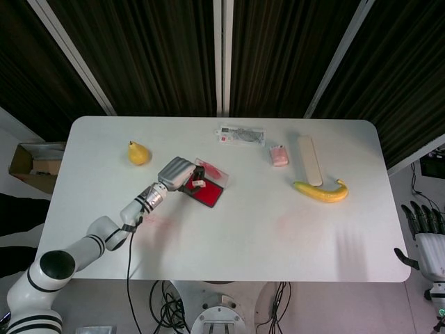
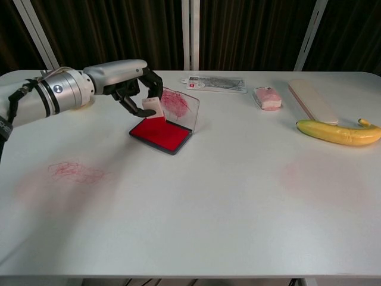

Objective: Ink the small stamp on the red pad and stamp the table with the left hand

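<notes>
Two hands are showing, only one working: the left hand (image 2: 134,89) is pinching the small stamp (image 2: 152,108) between thumb and fingertips, hovering just above the rear edge of the red ink pad (image 2: 161,134), left of centre in the chest view; in the head view the same stamp (image 1: 197,184) is sitting over the pad (image 1: 204,194), mid-left on the table (image 1: 229,243). The right hand (image 1: 423,236) is hanging idle at the lower right edge of the head view, off the table, fingers apart and holding nothing. Stamp body is looking pale and blocky, its long axis tilting off vertical, upper end leaning toward the hand, inked face pointing down and slightly toward the pad; whether the face is carrying ink is too small to tell. Risks as I am judging them: the clear lid (image 2: 180,106) is standing propped open just behind the stamp, and a careless lift or swing could knock it or drag the pad. A tilted face coming down on the table would be leaving a partial, smeared print. The pinch is looking shallow, so the stamp could be twisting in the grip under pressure. Faint red scribbles (image 2: 76,171) are marking the table at lower left.
</notes>
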You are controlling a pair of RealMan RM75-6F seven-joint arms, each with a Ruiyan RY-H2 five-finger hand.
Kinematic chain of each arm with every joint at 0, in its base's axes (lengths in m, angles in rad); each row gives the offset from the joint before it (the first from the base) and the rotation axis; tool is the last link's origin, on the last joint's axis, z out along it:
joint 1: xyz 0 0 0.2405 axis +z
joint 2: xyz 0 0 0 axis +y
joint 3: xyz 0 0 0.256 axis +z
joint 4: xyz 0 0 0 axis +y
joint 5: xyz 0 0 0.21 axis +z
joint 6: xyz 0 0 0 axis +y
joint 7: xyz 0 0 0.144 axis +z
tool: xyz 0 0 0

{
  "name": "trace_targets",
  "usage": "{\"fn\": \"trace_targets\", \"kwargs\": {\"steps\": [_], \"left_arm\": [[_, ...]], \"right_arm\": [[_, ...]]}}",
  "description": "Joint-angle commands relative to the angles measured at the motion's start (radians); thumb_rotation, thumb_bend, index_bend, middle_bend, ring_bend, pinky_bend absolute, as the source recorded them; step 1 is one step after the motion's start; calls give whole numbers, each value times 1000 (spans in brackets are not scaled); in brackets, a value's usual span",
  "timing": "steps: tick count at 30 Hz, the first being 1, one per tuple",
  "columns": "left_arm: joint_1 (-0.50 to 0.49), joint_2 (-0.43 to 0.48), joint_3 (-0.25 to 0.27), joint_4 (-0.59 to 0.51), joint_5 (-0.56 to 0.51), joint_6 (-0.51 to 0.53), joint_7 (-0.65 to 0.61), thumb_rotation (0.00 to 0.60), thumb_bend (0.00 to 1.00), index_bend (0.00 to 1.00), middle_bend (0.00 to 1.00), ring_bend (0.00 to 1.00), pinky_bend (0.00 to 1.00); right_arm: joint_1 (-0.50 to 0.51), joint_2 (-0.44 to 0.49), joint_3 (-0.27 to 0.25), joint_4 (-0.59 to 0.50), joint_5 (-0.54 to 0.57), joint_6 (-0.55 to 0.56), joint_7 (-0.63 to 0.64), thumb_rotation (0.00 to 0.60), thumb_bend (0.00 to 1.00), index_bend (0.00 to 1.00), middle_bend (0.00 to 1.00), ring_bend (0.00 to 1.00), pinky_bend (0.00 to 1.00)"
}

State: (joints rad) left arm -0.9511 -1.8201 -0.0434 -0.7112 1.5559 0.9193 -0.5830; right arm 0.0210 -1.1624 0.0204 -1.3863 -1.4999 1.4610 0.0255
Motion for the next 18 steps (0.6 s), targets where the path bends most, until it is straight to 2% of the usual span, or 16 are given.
{"fn": "trace_targets", "kwargs": {"steps": [1,5,8,12,18], "left_arm": [[55,163,7,-195,-12,46,6,600,466,664,658,1000,1000],[125,274,55,-342,-12,73,53,600,466,663,658,1000,1000],[186,320,106,-407,-1,104,85,600,465,664,658,1000,1000],[251,335,161,-411,43,171,95,600,471,676,657,1000,1000],[323,311,204,-346,82,240,62,600,471,666,651,1000,1000]], "right_arm": [[2,-3,-1,4,-2,-3,2,600,103,0,0,0,0],[8,-10,-5,7,-12,-8,-1,600,104,0,0,0,0],[13,-14,-7,4,-20,-12,-8,600,104,0,0,0,0],[16,-12,-9,-7,-28,-11,-22,600,104,0,0,0,0],[14,-6,-9,-26,-22,-9,-42,600,104,0,0,0,0]]}}
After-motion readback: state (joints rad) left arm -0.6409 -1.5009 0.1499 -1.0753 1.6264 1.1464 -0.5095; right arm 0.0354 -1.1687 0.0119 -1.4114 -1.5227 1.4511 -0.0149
